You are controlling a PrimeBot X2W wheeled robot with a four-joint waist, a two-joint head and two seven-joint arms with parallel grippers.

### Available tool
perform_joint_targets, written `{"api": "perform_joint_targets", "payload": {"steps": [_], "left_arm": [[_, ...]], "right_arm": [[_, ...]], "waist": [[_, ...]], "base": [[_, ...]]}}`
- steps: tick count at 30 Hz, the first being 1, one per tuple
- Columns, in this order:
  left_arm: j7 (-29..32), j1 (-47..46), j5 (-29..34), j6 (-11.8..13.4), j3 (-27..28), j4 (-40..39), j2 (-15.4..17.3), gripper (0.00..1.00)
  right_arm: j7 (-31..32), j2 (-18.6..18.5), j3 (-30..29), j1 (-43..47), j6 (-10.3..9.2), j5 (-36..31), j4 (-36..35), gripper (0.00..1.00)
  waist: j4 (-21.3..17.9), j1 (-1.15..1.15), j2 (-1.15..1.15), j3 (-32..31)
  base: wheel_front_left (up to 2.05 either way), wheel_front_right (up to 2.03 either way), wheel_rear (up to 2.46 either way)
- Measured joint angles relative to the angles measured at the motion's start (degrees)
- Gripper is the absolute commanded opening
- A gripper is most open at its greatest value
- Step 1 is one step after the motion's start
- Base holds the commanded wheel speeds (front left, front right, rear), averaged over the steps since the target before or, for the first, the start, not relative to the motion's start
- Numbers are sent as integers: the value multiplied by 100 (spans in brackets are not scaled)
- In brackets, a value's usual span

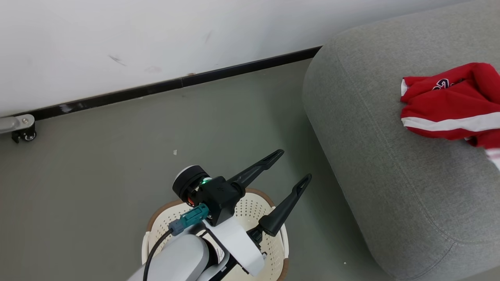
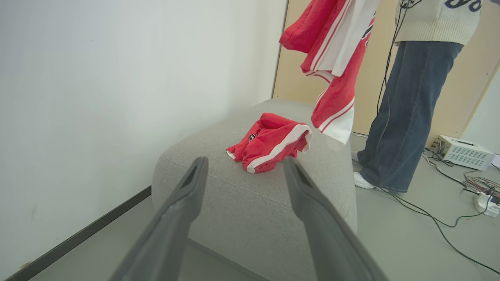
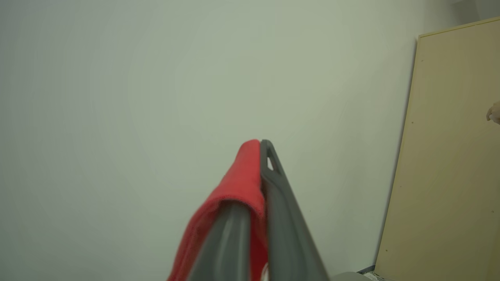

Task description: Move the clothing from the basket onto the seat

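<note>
You see the left gripper (image 2: pixel 246 160) with its fingers spread wide and nothing between them, pointing at the seat (image 2: pixel 250 207). One red garment (image 2: pixel 269 142) lies crumpled on the seat top. A second garment (image 2: pixel 336 58) hangs in the air above the seat's far end. A person (image 2: pixel 402 117) stands just beside the seat. Cables (image 2: pixel 429 214) and a white box (image 2: pixel 465 152) lie on the floor (image 2: pixel 390 242).

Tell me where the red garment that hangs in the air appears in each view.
Head view: probably the blurred red-and-white edge of the hanging garment, far right, over the seat.
Left wrist view: top, right of centre, above the seat.
Right wrist view: bottom centre, pinched in the shut right tool.
Shared landmark: the white wall.
</note>
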Motion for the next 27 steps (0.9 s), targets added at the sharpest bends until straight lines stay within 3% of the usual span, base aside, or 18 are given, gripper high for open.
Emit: {"api": "perform_joint_targets", "payload": {"steps": [18,23,27], "left_arm": [[304,-113,57,57,-2,-268,159,100],[457,-138,59,79,-29,-333,190,100],[556,-201,109,96,-73,-387,202,100]], "right_arm": [[-104,-320,8,387,0,-208,993,0],[-297,-255,322,751,0,-376,1213,0],[-438,15,572,1078,0,-569,1492,0]], "waist": [[81,0,0,490],[94,0,0,654],[111,0,0,798]], "base": [[0,0,0],[0,0,0],[0,0,0]]}}
